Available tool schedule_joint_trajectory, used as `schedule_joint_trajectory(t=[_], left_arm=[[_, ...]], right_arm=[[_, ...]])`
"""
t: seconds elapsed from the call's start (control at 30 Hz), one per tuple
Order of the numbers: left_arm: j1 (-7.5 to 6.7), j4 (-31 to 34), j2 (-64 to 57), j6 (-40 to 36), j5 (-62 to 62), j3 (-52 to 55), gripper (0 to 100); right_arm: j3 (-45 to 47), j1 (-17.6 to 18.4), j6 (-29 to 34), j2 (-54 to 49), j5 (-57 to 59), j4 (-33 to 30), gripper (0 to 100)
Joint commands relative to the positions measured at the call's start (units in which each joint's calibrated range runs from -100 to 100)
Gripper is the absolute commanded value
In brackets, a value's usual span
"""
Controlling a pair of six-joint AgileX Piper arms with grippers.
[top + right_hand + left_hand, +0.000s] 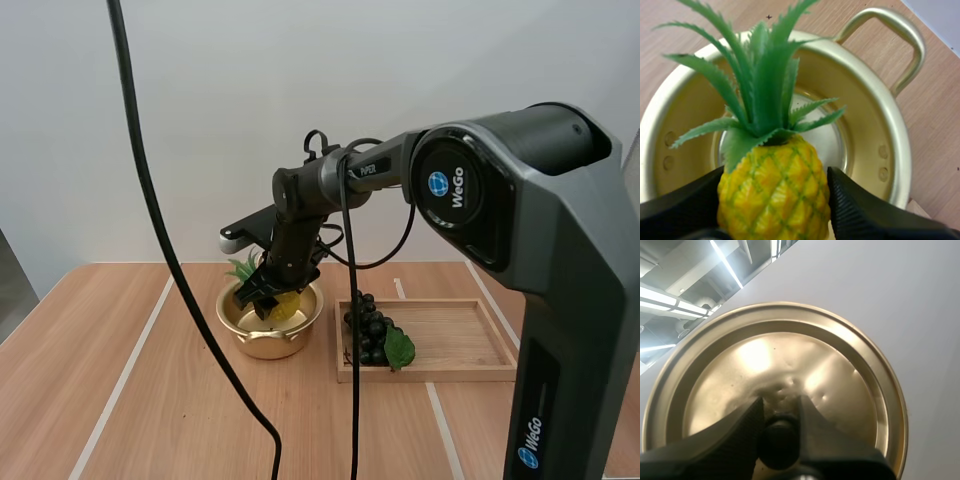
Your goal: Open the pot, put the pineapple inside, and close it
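Wooden table (120, 400) carries one open pot (232, 318) and one tray (450, 345) with one grape bunch (368, 330). My right gripper (774, 175), arm bent down, pinches the one pineapple (775, 192) at the pot's mouth, long axis tilted, crown up-left. My left gripper (780, 404) clamps the one lid (790, 350) by its knob (780, 440).

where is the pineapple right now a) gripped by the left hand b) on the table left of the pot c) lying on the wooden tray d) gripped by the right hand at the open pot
d: the right hand pinches the pineapple over the lidless pot.
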Motion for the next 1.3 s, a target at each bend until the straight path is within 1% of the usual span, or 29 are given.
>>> schedule_joint_trajectory(t=[0.0,0.23,0.53,1.27], left_arm=[[-0.18,0.19,0.38,-0.57,-0.20,-0.22,0],[-0.18,0.19,0.38,-0.57,-0.20,-0.22,0],[-0.18,0.19,0.38,-0.57,-0.20,-0.22,0],[-0.18,0.19,0.38,-0.57,-0.20,-0.22,0]], right_arm=[[-0.18,0.05,-0.90,0.71,-1.22,0.21,0],[-0.18,0.05,-0.90,3.49,-3.10,0.21,0],[-0.18,0.05,-0.90,7.01,-4.90,-1.95,0],[-0.18,0.05,-0.44,7.16,-7.30,-3.04,0]])
